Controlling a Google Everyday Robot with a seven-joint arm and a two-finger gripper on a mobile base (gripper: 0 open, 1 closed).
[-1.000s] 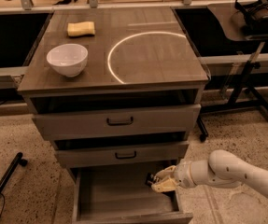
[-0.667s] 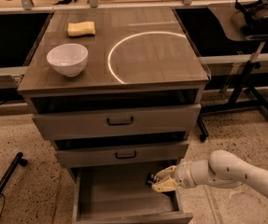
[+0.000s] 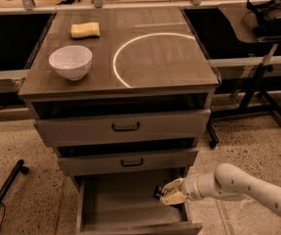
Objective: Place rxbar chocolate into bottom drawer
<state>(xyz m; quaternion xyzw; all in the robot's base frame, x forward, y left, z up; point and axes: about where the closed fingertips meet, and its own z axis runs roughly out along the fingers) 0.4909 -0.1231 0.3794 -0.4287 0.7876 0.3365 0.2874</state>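
While the bar [image 3: 157, 192] hangs pinched in the gripper [image 3: 165, 195], fingers closed on its end, it sits above the bottom drawer [image 3: 120, 207] at the right edge, nearer the back corner. Drawer stands open. Carry the bar left toward the middle, lower close to the floor, then release. Keep the wrist clear of the middle drawer [image 3: 130, 163] overhead.

High frontal view; tool [image 3: 163, 194] lower right
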